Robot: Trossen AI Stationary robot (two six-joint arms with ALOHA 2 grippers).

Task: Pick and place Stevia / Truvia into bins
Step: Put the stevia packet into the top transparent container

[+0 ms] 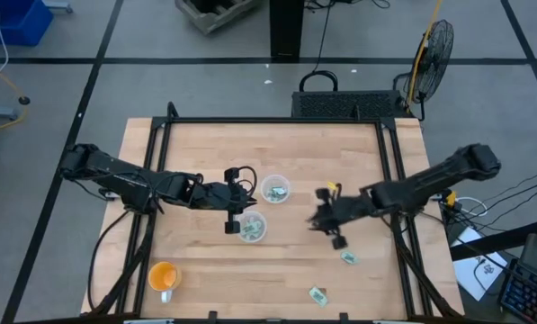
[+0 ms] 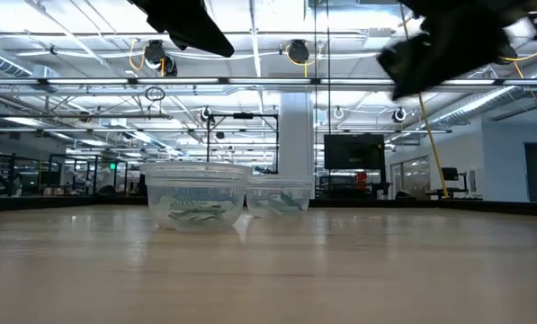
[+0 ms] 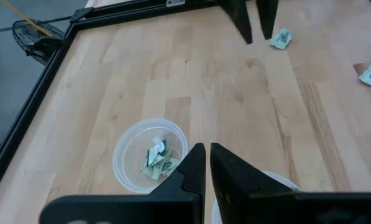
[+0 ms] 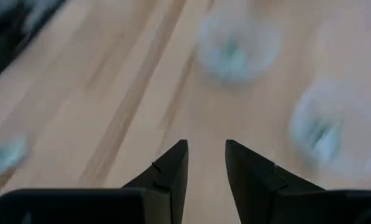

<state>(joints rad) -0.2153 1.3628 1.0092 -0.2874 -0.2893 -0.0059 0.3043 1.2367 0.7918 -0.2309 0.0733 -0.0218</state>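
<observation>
Two Stevia packets are left loose on the wooden surface (image 1: 205, 144), both toward the near right: one packet (image 1: 348, 257) lies just near of the right claw (image 1: 326, 225), and the other packet (image 1: 317, 295) sits nearer still, close to the front edge. The rest are already inside the two clear bins at mid-surface, the far bin (image 1: 275, 190) and the near bin (image 1: 252, 227), which stand close together. Each packet looks like a thin, light paper sachet, soft enough to crease and lying flat, so it offers little height to grab; a pinch across its short width, fingertips pressed down to the wood, seems the safest hold, and it could easily slide or flutter away. The right claw hangs above the surface with its fingers (image 4: 173, 168) apart and nothing between them, to the right of the bins. The left claw (image 1: 235, 200) sits just left of the two bins, its fingers (image 3: 194, 165) drawn almost together, and I can see nothing held. An orange cup (image 1: 163, 275) stands at the near left, well clear of the work. The main thing to mind, in my judgement, is the left claw crowding the bins: a drop from the right could brush it or tip a light cup.
</observation>
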